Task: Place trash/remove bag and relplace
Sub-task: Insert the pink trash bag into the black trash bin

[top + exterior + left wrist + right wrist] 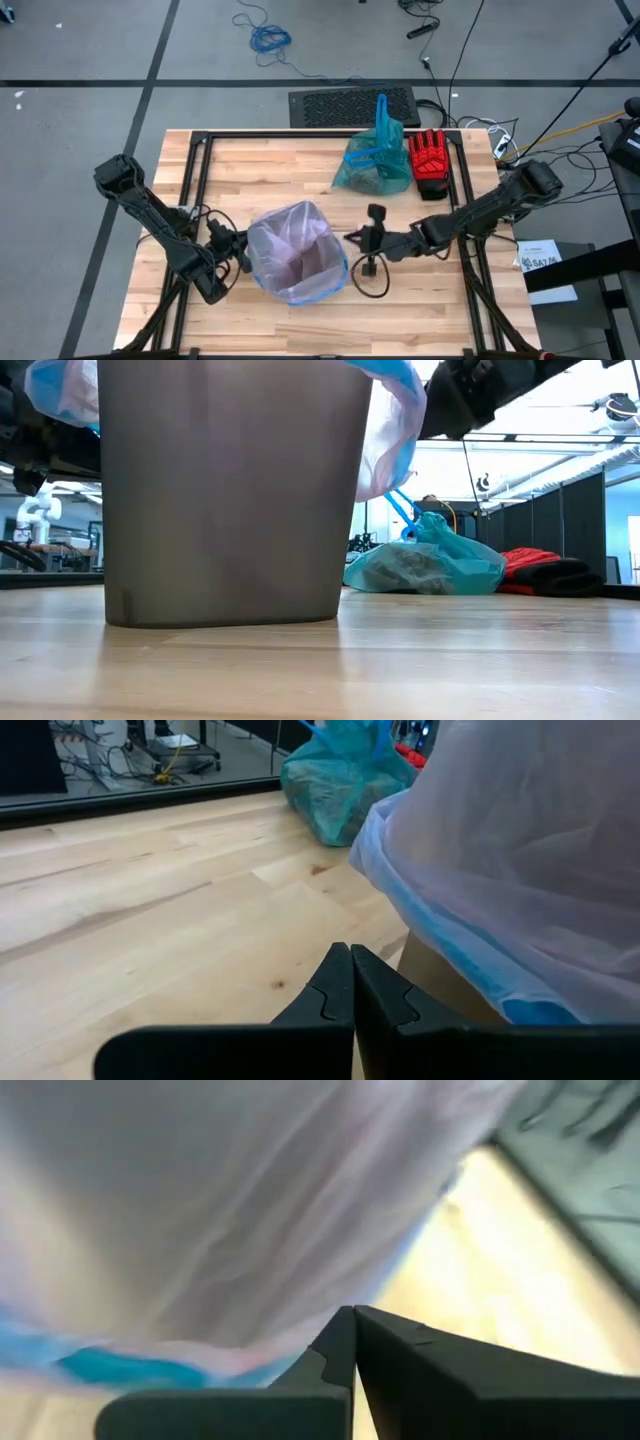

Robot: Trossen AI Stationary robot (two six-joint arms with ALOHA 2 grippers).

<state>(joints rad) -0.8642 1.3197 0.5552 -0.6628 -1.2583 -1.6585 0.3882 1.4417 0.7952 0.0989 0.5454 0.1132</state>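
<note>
Low over the table, both arms flank the bin (pixel 225 490), left fingers (pixel 340 995) and right fingers (pixel 345 1345) pressed together, holding nothing.

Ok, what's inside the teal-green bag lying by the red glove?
Through the teal-green bag a brownish crumpled mass shows, filling its lower part; single pieces can't be told apart through the plastic. Its loop handles stick up. The red glove lies beside it.

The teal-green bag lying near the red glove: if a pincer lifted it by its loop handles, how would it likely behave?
The teal-green bag would probably sag and stretch, since its thin film lies slumped on the table. It looks light for its bulk: only dark crumpled wads show through. The upright blue loop handles likely offer an easy, though slippery, hold.
</note>
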